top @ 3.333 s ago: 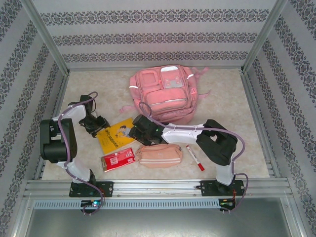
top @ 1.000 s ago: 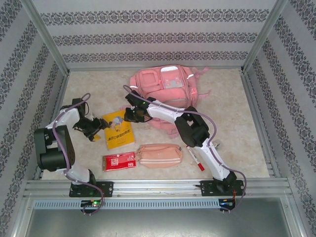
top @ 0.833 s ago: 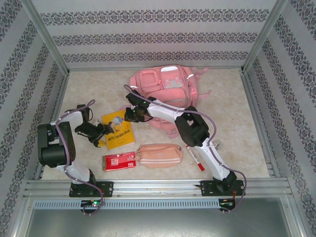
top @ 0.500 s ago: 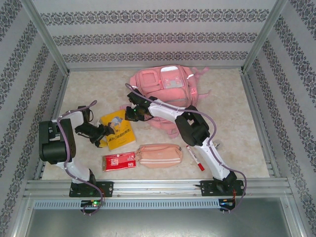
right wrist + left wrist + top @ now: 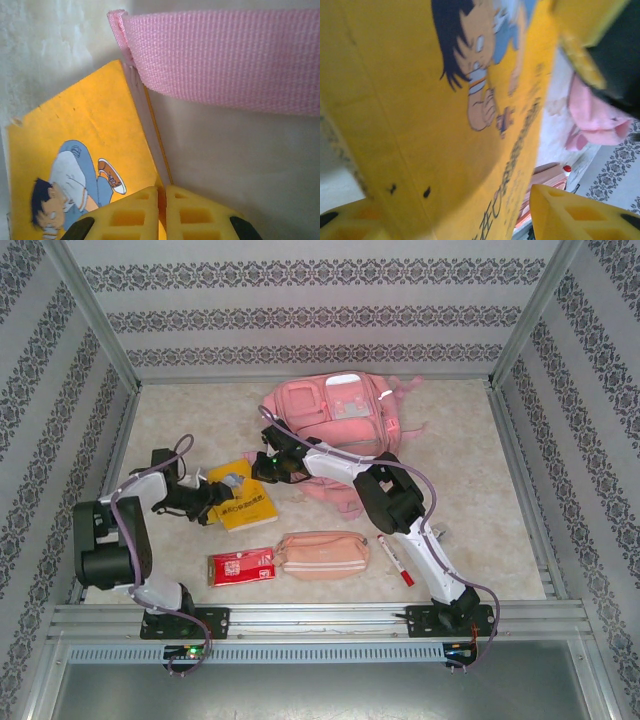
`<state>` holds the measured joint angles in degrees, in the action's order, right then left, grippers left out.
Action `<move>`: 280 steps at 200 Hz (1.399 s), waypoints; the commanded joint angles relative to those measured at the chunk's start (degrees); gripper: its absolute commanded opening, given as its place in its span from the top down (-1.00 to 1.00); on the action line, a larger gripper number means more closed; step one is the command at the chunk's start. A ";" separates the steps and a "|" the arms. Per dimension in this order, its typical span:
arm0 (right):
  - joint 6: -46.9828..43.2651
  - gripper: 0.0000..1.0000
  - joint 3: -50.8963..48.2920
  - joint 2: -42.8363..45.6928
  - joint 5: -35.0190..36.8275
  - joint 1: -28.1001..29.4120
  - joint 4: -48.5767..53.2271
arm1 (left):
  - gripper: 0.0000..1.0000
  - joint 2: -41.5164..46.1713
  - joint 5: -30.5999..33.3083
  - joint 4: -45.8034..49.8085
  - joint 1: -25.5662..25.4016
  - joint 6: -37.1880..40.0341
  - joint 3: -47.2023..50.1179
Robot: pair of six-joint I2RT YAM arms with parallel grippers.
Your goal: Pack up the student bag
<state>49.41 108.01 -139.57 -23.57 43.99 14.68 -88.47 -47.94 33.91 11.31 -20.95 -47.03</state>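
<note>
student bag (image 5: 335, 425) | yellow book (image 5: 250, 510) beside it | left gripper (image 5: 222, 488) closing on book, right gripper (image 5: 268, 469) clamps it | lift evenly toward bag

the right gripper (image 5: 162, 194) has its yellow fingers (image 5: 129, 216) pinched together on the near edge of a yellow book (image 5: 75, 145) with a cartoon boy; a pink woven strap (image 5: 225, 60) crosses above.

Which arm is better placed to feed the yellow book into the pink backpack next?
Right, probably. The right gripper pinches the yellow book at its edge nearest the student bag, with a pink strap just beyond. The left gripper is still closing on the far edge.
</note>
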 commanded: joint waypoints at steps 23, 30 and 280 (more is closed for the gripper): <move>2.35 0.85 -4.18 -1.65 -5.01 3.30 0.25 | 0.23 -0.69 2.71 -6.34 -0.59 -1.86 -1.38; 2.51 0.82 -4.88 -1.23 -5.10 3.38 -0.73 | 0.35 -1.17 3.58 -6.12 -0.59 -2.28 -1.44; 47.66 -0.51 -49.66 51.21 14.11 5.36 -39.72 | 1.00 20.62 11.89 -38.85 -23.73 -51.86 -7.32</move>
<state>93.30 57.98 -88.05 -17.61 49.63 -16.58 -69.01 -35.90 -0.38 -8.08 -67.85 -54.59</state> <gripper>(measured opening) 0.762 0.152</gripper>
